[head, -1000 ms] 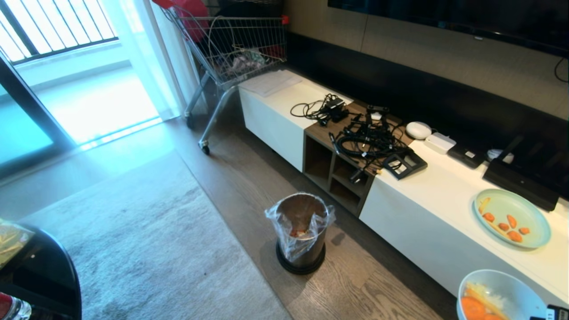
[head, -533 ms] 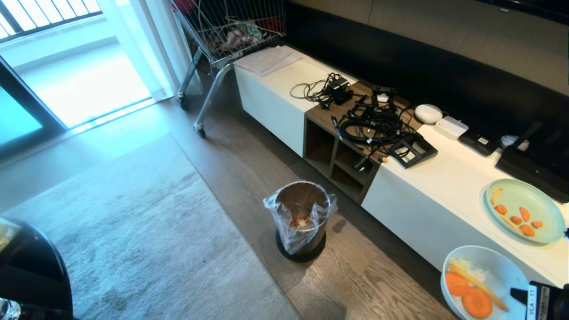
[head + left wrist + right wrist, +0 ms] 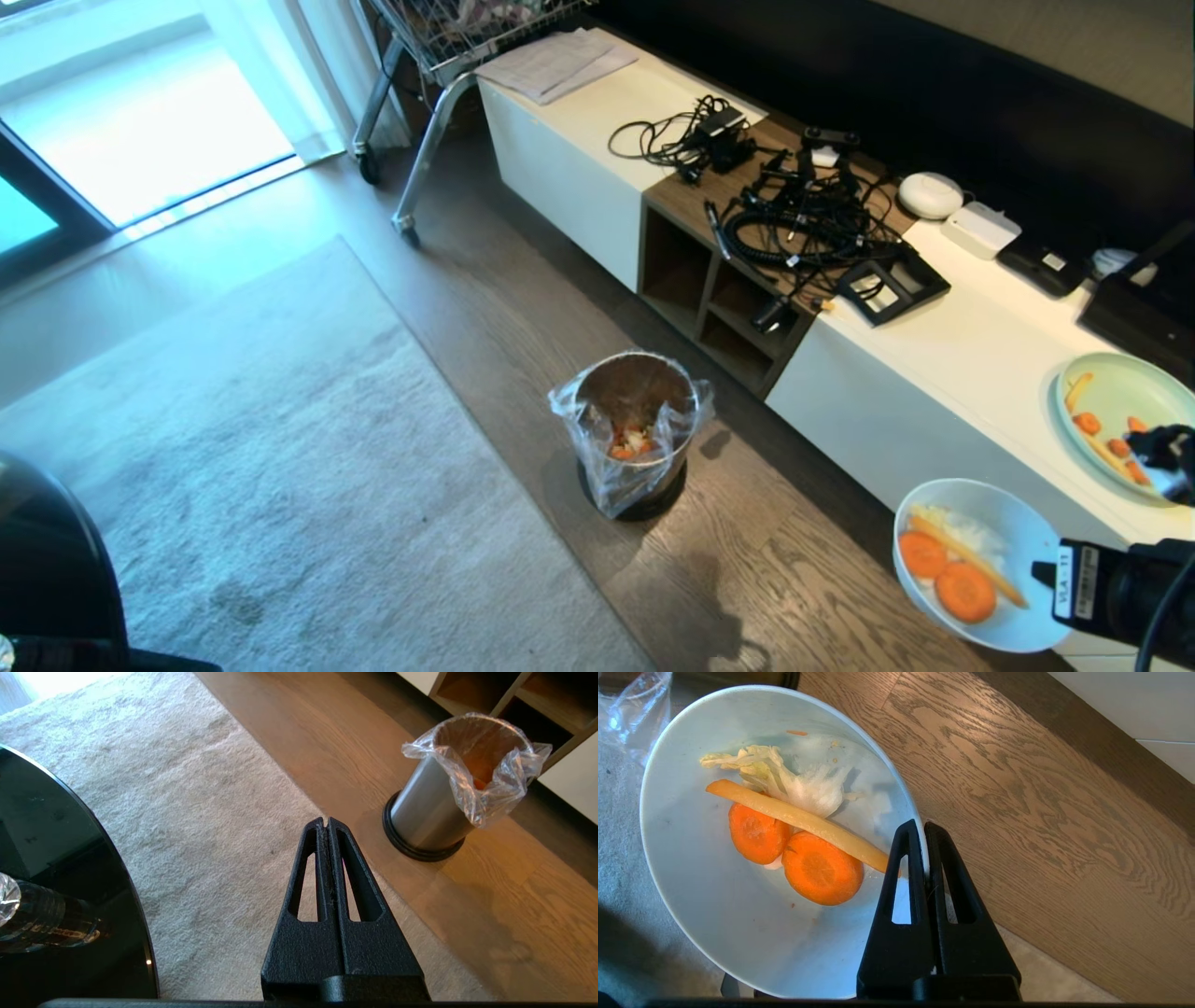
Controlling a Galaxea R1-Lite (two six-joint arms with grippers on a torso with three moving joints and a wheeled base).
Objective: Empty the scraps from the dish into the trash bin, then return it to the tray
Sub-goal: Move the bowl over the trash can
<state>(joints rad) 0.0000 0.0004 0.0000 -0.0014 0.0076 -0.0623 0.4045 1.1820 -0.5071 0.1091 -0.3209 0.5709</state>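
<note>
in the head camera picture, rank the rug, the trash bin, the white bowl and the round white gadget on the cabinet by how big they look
1. rug
2. white bowl and trash bin: they look about alike, and the bowl is nearer the camera, so no ranking between them
3. round white gadget

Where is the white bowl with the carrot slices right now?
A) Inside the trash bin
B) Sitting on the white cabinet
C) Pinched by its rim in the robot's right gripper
C: the right gripper is shut on the bowl rim, holding it above the wood floor.
</note>
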